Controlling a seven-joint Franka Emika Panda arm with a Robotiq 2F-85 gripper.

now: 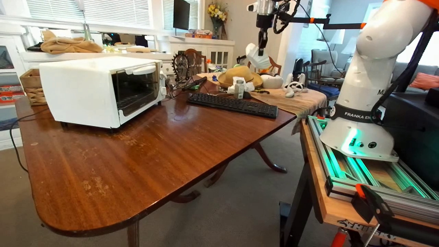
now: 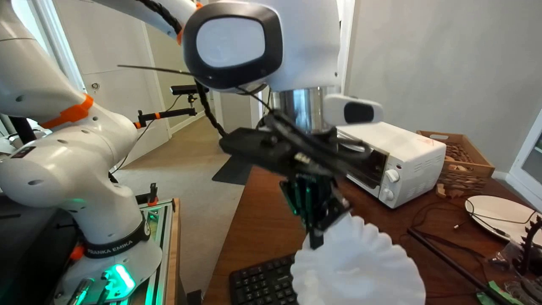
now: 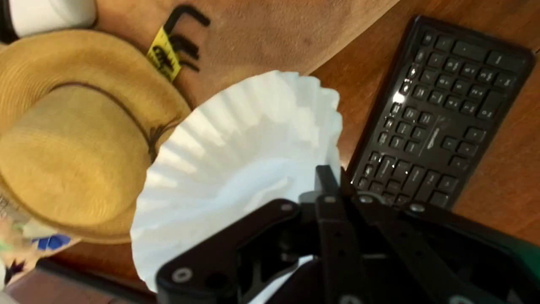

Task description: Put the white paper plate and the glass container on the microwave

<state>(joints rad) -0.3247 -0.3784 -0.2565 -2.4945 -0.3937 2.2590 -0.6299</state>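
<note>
Fingers (image 3: pixel 327 180) on ruffled white paper plate (image 3: pixel 236 169)

The black band (image 2: pixel 115 246) on the robot arm (image 2: pixel 63 182) reads FRANKA EMIKA; the wooden stand (image 1: pixel 337 210) bears HUSKY. Digits such as 5 and 2 mark the keyboard (image 3: pixel 443 116).

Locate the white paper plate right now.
The wrist view shows the white paper plate pinched in the gripper, seen between the straw hat at left and the black keyboard at right.
</note>
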